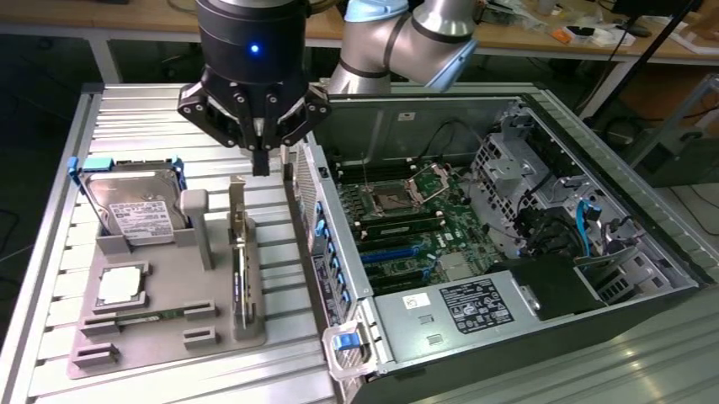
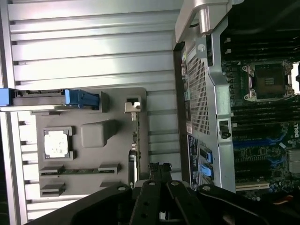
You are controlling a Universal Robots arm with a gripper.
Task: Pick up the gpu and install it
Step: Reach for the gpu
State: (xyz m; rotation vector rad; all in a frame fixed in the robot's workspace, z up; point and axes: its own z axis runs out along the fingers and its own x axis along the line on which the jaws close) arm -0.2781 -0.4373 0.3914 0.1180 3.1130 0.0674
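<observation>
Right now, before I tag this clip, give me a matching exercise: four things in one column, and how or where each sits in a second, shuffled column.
Things
1. gpu
2. hard drive
3. processor chip
4. gripper

States
A. lying flat in the grey holder
B. above the holder, jaws shut on nothing
C. standing on edge in the holder's slot
D. propped at a slant in a blue-tabbed frame

Pairs: 1-C, 2-D, 3-A, 4-B
</observation>
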